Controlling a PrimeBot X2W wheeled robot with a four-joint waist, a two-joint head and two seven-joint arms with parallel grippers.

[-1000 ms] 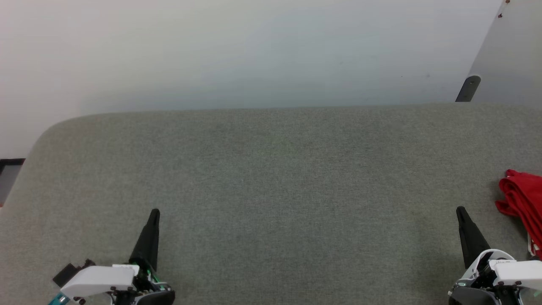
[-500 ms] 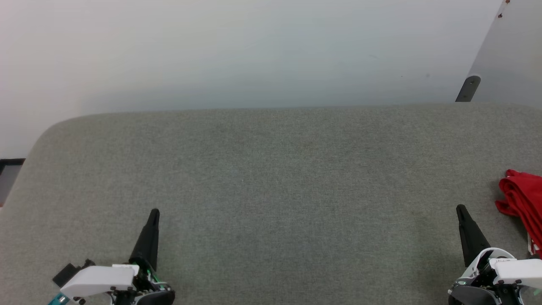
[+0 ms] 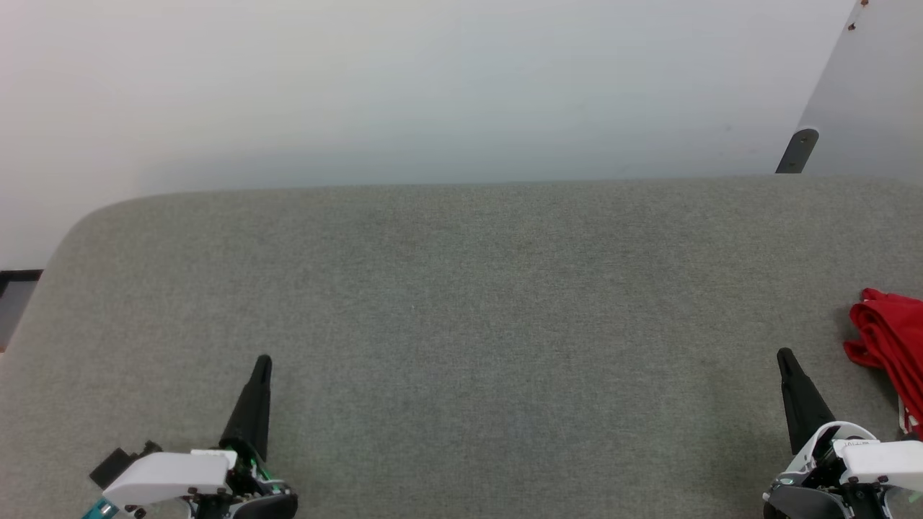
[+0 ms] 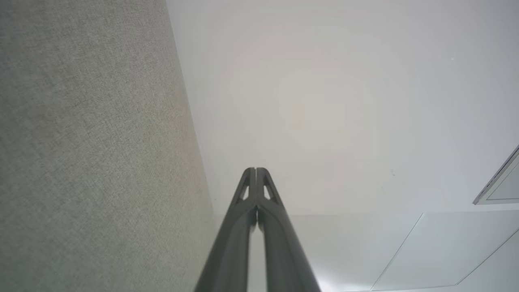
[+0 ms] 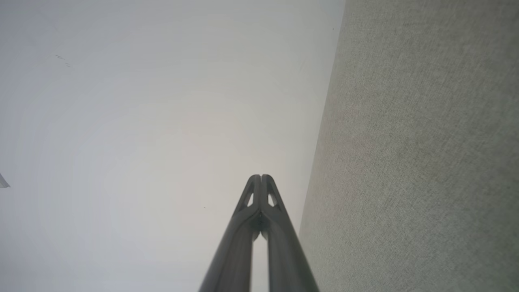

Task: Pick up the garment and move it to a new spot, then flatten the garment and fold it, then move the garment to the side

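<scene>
Garment is seen bunched at the right edge of the grey table, just beyond and right of the right gripper, which is clenched on nothing. The left gripper, likewise clenched empty, is found well apart; the right arm is judged nearer.

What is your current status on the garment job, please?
Left gripper shut, empty. Right gripper shut, empty, beside the garment, not touching. Garment bunched on the grey surface, far right of head view. Nothing between them.
</scene>
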